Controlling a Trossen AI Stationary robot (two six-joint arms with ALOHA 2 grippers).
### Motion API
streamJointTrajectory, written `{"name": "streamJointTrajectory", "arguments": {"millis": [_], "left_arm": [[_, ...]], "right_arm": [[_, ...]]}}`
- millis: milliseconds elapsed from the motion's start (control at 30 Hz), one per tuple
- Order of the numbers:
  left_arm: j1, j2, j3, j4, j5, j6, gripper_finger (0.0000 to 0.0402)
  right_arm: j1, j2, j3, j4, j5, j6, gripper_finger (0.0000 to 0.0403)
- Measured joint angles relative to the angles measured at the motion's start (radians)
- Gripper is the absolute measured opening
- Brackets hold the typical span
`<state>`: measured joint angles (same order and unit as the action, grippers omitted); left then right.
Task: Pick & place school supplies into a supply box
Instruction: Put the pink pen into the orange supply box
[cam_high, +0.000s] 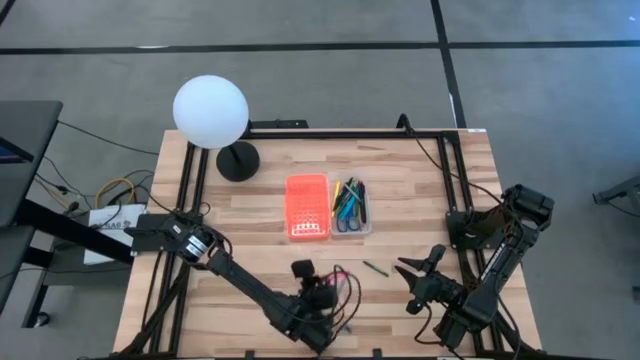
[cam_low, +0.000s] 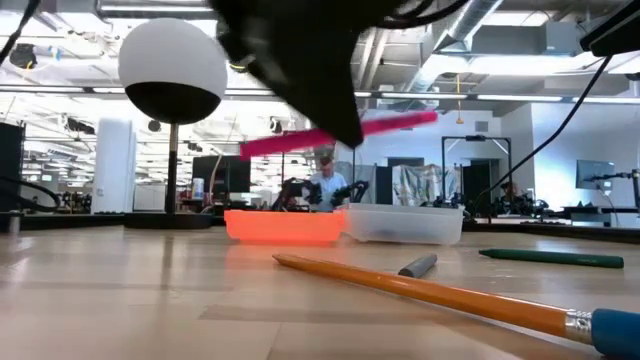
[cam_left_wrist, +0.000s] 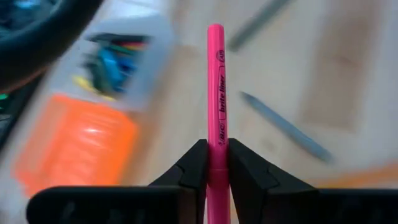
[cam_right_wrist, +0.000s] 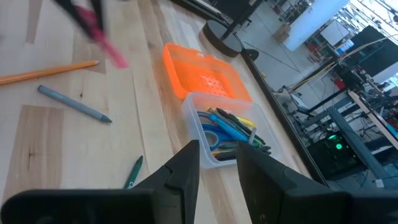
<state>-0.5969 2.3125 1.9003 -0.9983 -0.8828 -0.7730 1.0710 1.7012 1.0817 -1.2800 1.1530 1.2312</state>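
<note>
table: pale wood planks, visible grain, smooth matt finish
lid: translucent orange plastic, glossy
tray: clear plastic, smooth
highlighter: pink plastic, smooth, slight sheen
left gripper: fingers matt black plastic
pencil: orange painted wood, metal band
lamp: white matt globe

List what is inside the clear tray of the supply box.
The clear tray holds blue-handled scissors and a loose pile of pens and markers in blue, yellow, green and black. Whatever lies under that pile is covered.
</note>
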Motion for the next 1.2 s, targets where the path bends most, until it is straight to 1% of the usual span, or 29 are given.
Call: {"name": "streamJointTrajectory", "arguments": {"millis": [133, 200, 300, 500, 567, 600, 733, 767, 800, 967, 1133, 1200], "left_arm": [[0.07, -0.002, 0.033, -0.082, -0.069, -0.008, 0.0036], [0.115, -0.002, 0.036, -0.095, -0.076, 0.003, 0.0031], [0.199, -0.002, 0.036, -0.091, -0.065, 0.055, 0.0031], [0.356, -0.002, 0.036, -0.054, -0.006, 0.135, 0.005], [0.397, -0.002, 0.036, -0.013, 0.032, 0.166, 0.0048], [0.418, -0.002, 0.036, 0.016, 0.068, 0.183, 0.0045], [0.508, -0.002, 0.036, 0.14, 0.269, 0.239, 0.0039], [0.528, -0.002, 0.036, 0.167, 0.302, 0.243, 0.0039], [0.546, -0.002, 0.036, 0.189, 0.32, 0.243, 0.004], [0.614, -0.003, 0.037, 0.237, 0.343, 0.202, 0.0046], [0.664, -0.003, 0.037, 0.262, 0.443, 0.128, 0.0044], [0.675, -0.003, 0.037, 0.267, 0.462, 0.111, 0.0044]], "right_arm": [[0.0, 0.0, 0.0, 0.0, 0.0, 0.0, 0.01], [0.0, 0.0, 0.0, 0.0, 0.0, 0.0, 0.01], [0.0, 0.0, 0.0, 0.0, 0.0, 0.0, 0.01], [0.0, 0.0, -0.002, 0.0, 0.0, -0.001, 0.01], [0.0, 0.0, -0.01, -0.005, 0.0, -0.001, 0.01], [0.0, 0.0, -0.013, -0.005, 0.0, -0.001, 0.01], [0.0, 0.0, -0.021, -0.004, -0.002, -0.001, 0.01], [0.0, 0.0, -0.021, -0.003, -0.001, 0.0, 0.01], [0.0, 0.0, -0.021, -0.003, -0.002, 0.0, 0.01], [0.0, 0.0, -0.021, -0.003, -0.003, 0.0, 0.01], [0.0, 0.0, -0.021, -0.003, -0.003, 0.0, 0.01], [0.0, 0.0, -0.021, -0.002, -0.003, 0.0, 0.01]]}}
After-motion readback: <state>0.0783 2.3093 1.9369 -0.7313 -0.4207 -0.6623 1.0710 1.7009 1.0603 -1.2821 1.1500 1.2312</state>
